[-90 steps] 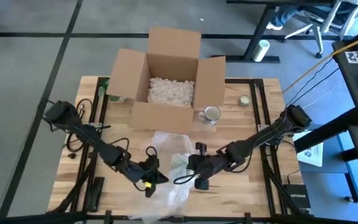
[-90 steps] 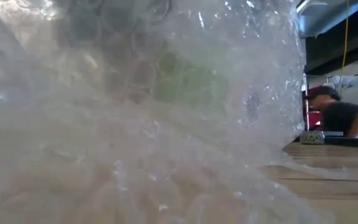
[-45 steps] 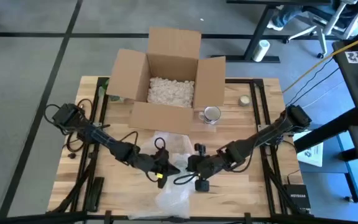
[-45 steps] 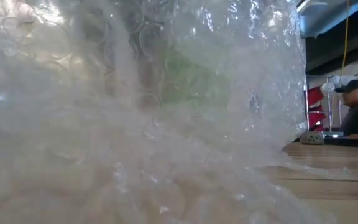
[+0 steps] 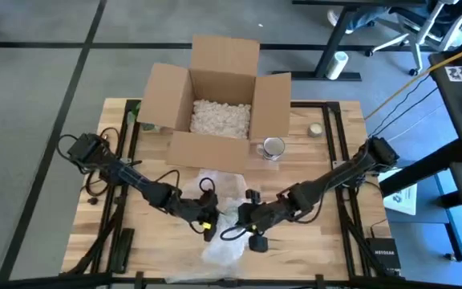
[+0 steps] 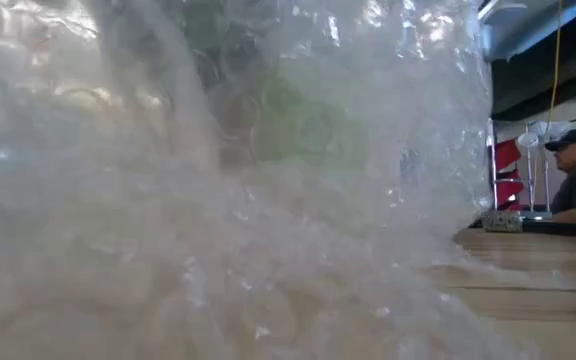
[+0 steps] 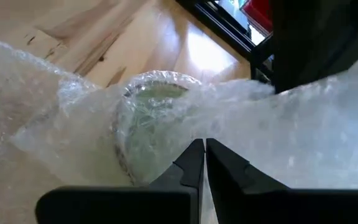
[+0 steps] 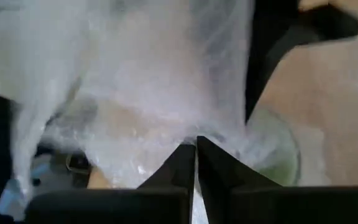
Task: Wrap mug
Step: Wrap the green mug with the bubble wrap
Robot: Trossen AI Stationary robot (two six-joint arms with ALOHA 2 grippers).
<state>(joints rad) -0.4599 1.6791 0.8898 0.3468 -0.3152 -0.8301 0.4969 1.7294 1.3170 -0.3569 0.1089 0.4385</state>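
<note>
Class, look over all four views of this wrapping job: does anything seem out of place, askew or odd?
One oddity: the bubble wrap lies right against the low camera, blocking nearly all of its view. Otherwise nothing looks spilled or damaged. The left claw and right claw both pinch the wrap around the green mug.

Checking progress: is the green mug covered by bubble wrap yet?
Partly covered: bubble wrap drapes around the green mug, but its rim shows through the clear wrap over it in the left wrist view.

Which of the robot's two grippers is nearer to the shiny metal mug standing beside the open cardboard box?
The right gripper is nearer, in front of the metal mug; the left gripper is farther, toward the left. Both pinch bubble wrap.
</note>
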